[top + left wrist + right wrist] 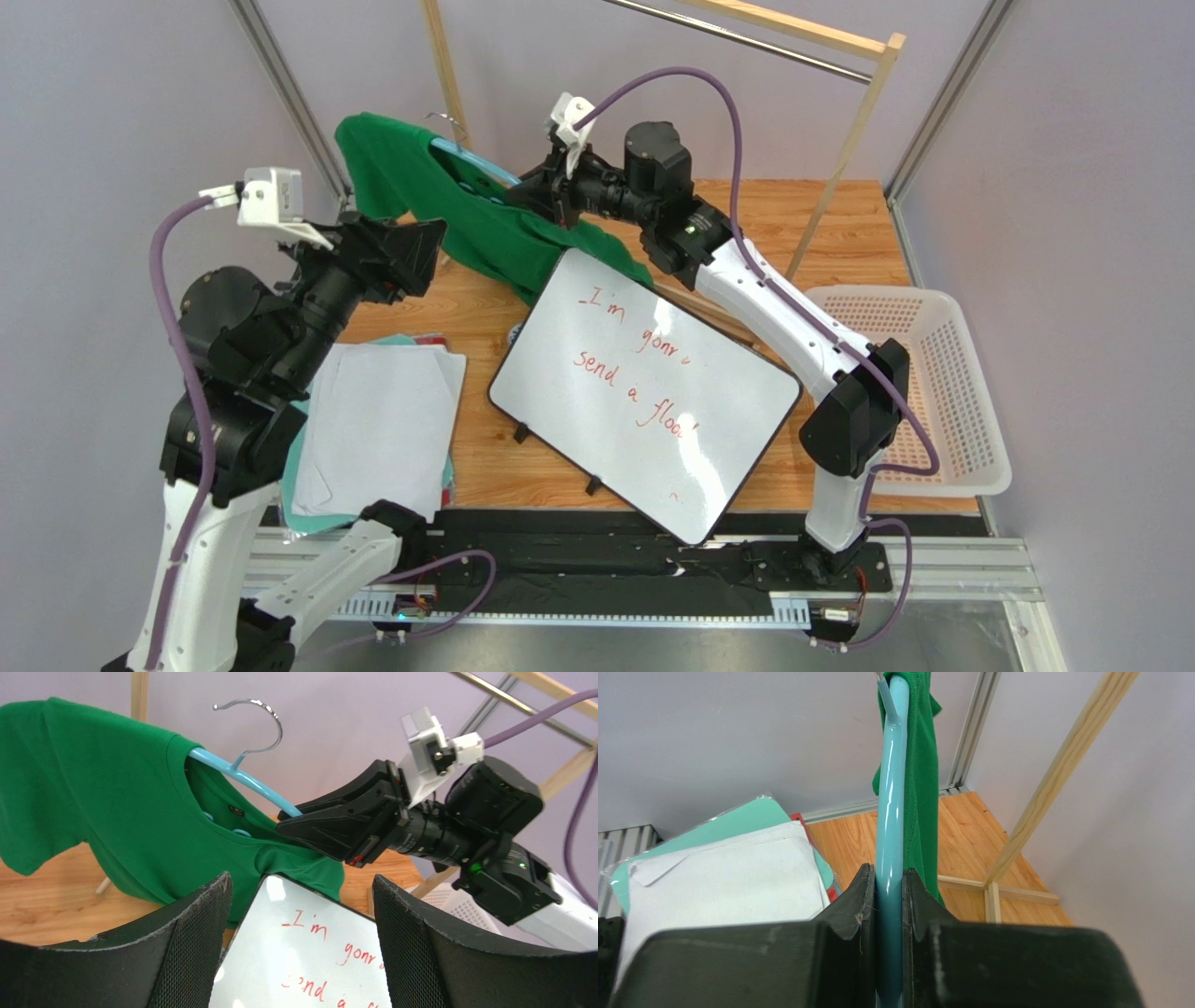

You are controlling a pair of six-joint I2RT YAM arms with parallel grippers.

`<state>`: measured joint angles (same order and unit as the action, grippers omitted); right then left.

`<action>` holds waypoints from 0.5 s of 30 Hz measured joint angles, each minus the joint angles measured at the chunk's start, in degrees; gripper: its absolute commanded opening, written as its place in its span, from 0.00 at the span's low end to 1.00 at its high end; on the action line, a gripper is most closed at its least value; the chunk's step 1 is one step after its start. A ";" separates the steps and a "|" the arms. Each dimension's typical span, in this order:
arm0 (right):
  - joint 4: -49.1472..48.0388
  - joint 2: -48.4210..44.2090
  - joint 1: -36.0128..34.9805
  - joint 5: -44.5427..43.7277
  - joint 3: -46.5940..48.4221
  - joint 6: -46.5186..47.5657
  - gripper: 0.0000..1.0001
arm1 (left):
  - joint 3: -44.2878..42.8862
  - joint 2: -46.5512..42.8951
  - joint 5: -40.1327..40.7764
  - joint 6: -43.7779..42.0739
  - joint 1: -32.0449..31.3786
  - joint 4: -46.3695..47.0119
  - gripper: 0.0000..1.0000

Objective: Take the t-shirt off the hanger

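Note:
The dark green t-shirt (421,182) hangs in the air on the light-blue hanger (242,778), whose grey hook points up and catches nothing. My right gripper (540,189) is shut on one arm of the hanger (890,833), the blue bar pinched between its jaws with green cloth (922,791) beside it. The shirt's lower part hangs behind the top corner of the whiteboard (645,392). My left gripper (421,255) is open, left of the shirt, with nothing between its fingers (196,945). The shirt (105,798) fills the upper left of the left wrist view.
A wooden rack with a metal rail (786,35) stands behind. A white basket (926,392) sits at the right edge. A stack of white papers over teal sheets (372,427) lies at the left. The whiteboard bears red writing.

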<state>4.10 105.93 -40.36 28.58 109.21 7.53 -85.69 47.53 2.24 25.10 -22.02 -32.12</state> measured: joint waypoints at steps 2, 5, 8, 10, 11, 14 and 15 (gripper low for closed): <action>0.00 0.02 -0.02 0.74 0.00 -1.60 0.00 | -0.02 1.60 0.20 0.28 0.00 0.04 0.77; 0.00 0.07 -0.15 1.86 0.00 -3.34 0.00 | -0.02 3.52 0.22 1.86 0.00 0.44 0.78; 0.00 0.09 -0.68 2.58 0.00 -4.20 0.00 | -0.83 5.64 0.50 4.11 0.00 0.61 0.79; 0.07 0.09 -1.09 2.95 0.00 -4.44 0.00 | -2.29 7.30 0.94 5.73 0.04 0.83 0.79; 0.24 0.09 -1.31 3.06 0.00 -4.50 0.00 | -3.10 8.15 1.14 6.62 0.04 1.05 0.78; 1.33 0.09 -1.99 3.15 0.00 -4.50 0.00 | -5.11 9.97 1.36 8.70 0.26 1.49 0.76; 1.84 0.09 -2.21 3.17 0.00 -4.50 0.00 | -5.86 10.71 1.46 9.42 0.42 1.68 0.75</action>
<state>5.93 106.02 -42.57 31.75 109.21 3.03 -91.55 58.24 3.70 34.52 -21.61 -30.44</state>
